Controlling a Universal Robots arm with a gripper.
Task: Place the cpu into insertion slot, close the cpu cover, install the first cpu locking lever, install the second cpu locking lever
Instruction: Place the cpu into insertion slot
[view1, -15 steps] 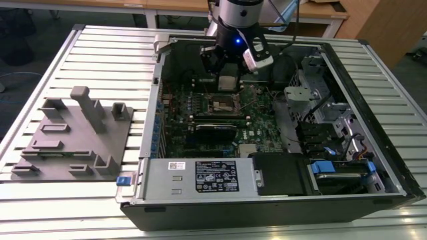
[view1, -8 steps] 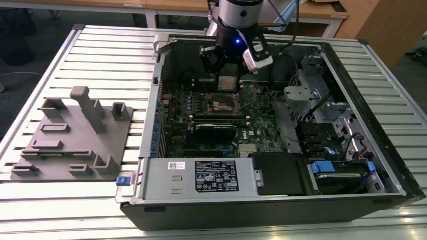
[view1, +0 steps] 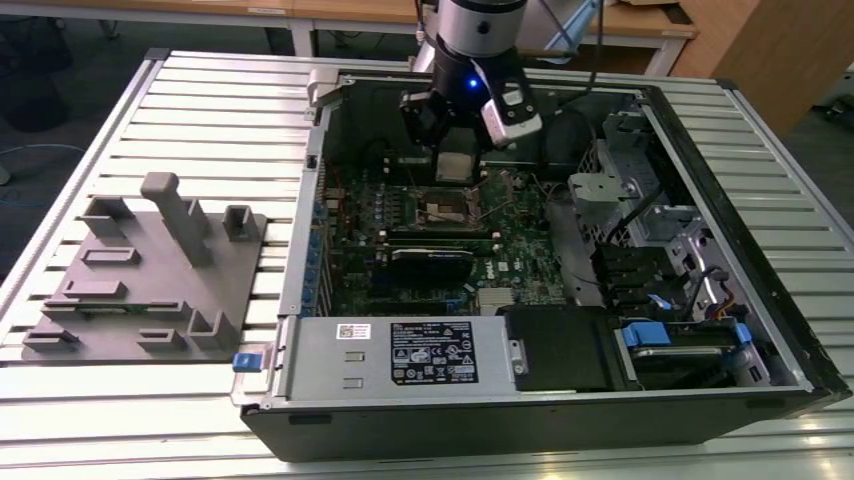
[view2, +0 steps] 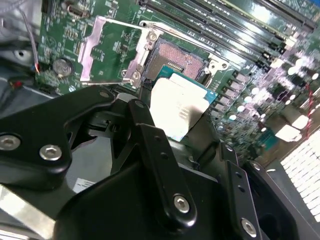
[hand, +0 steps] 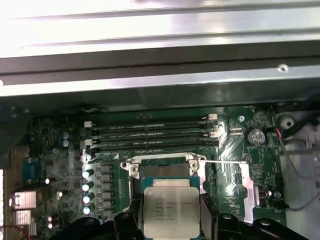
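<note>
My gripper (view1: 454, 168) hangs inside the open computer case and is shut on the cpu (view1: 455, 163), a small square chip with a pale metal top. The chip is gripped by its two opposite edges in both wrist views (hand: 171, 212) (view2: 179, 109). It hovers just above and slightly off the insertion slot (hand: 165, 171) (view2: 175, 59) (view1: 447, 210), a dark square socket with a silver rim, which stands uncovered. The cpu cover (hand: 252, 192) (view2: 107, 50), a silver window frame, is flipped open beside the socket. A thin lever rod (hand: 225, 162) runs along the cover's edge.
Long black memory slots (hand: 150, 132) lie just beyond the socket. A grey power supply box (view1: 427, 352) sits at the case's near edge, with drive bays (view1: 667, 260) on the exterior view's right. A grey fixture block (view1: 147, 270) stands on the slatted table (view1: 214, 100).
</note>
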